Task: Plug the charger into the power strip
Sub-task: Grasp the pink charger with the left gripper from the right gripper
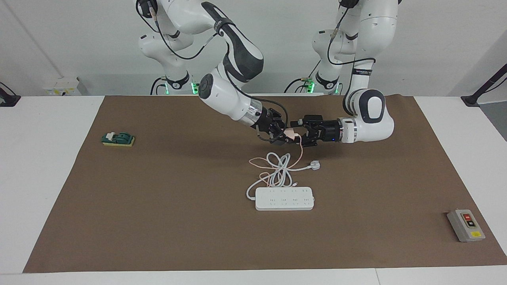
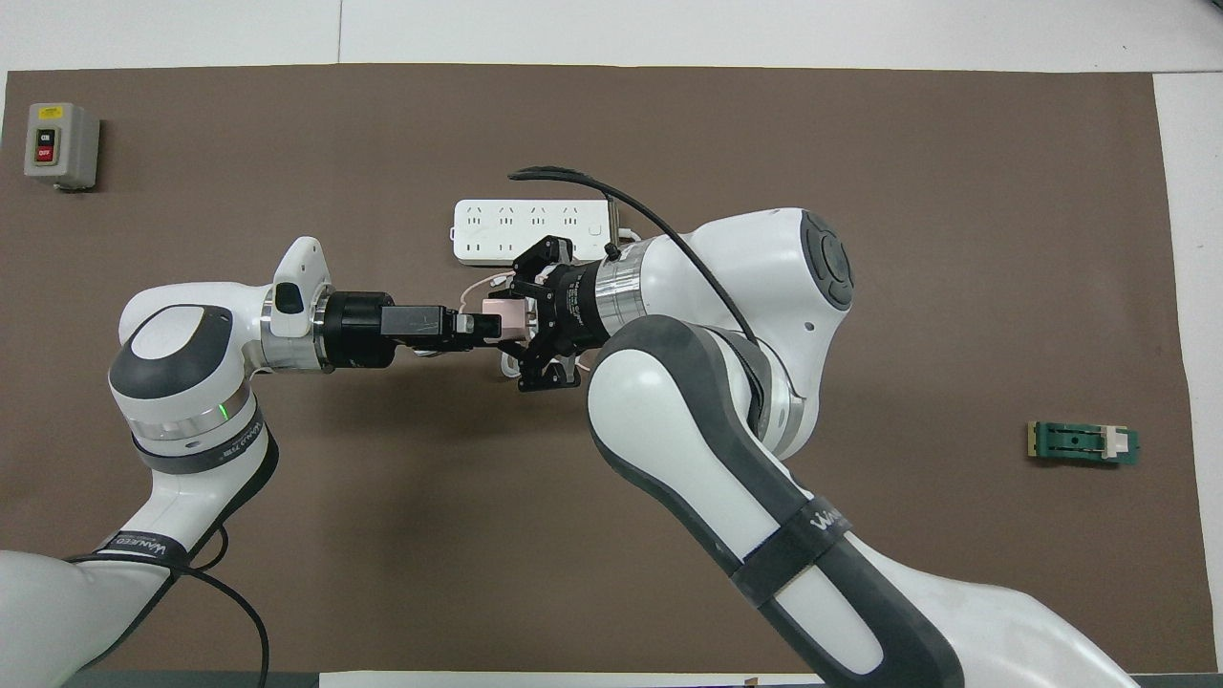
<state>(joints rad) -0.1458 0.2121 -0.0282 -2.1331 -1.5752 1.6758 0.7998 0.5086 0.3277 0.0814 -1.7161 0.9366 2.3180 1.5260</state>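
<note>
My right gripper [image 1: 288,135] is shut on the charger [image 1: 293,135], a small pale pink cube, and holds it in the air over the mat, above the coiled cords. Its thin pink cable [image 1: 301,152] hangs down to the mat. My left gripper [image 1: 299,132] is open, level with the charger, and its fingers stand on either side of the cube's free end. From overhead, the charger [image 2: 504,315] sits between the left gripper [image 2: 485,325] and the right gripper [image 2: 521,318]. The white power strip [image 1: 284,198] lies flat on the mat, farther from the robots than the cords.
A coiled white cord [image 1: 279,170] and its white three-pin plug [image 1: 315,165] lie beside the strip, nearer to the robots. A grey button box [image 1: 466,225] sits at the left arm's end. A green-and-yellow block [image 1: 118,139] sits at the right arm's end.
</note>
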